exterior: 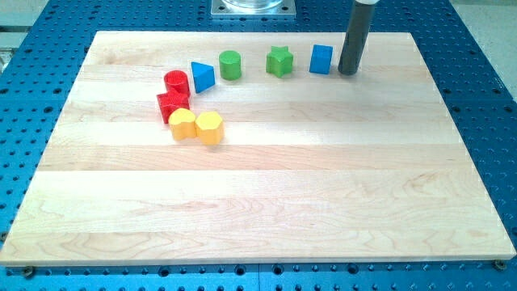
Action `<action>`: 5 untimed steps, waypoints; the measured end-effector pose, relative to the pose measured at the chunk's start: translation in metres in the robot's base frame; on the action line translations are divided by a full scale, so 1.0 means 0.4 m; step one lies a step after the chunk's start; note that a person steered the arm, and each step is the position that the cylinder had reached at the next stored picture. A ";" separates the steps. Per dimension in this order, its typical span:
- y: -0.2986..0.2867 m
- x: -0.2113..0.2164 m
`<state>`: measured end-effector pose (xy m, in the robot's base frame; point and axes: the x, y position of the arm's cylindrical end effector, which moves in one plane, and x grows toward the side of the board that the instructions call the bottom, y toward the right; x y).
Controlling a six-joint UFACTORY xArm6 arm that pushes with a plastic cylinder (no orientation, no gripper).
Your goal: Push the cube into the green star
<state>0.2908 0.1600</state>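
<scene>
The blue cube [321, 59] stands near the view's top, right of centre, on the wooden board [258, 186]. The green star [279, 61] sits just to its left, a small gap apart. My tip [348, 73] is down on the board immediately to the right of the blue cube, very close to it; I cannot tell if they touch. The dark rod rises from there out of the view's top.
A green cylinder [231, 65] and a blue triangular block [202, 77] lie left of the star. Further left are a red cylinder [176, 82], a red star-like block [173, 104], a yellow heart-like block [182, 124] and a yellow hexagon [209, 128].
</scene>
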 end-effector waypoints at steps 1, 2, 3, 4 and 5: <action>0.019 -0.019; 0.054 -0.019; 0.074 -0.019; 0.074 -0.038; 0.038 -0.062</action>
<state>0.2661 0.1750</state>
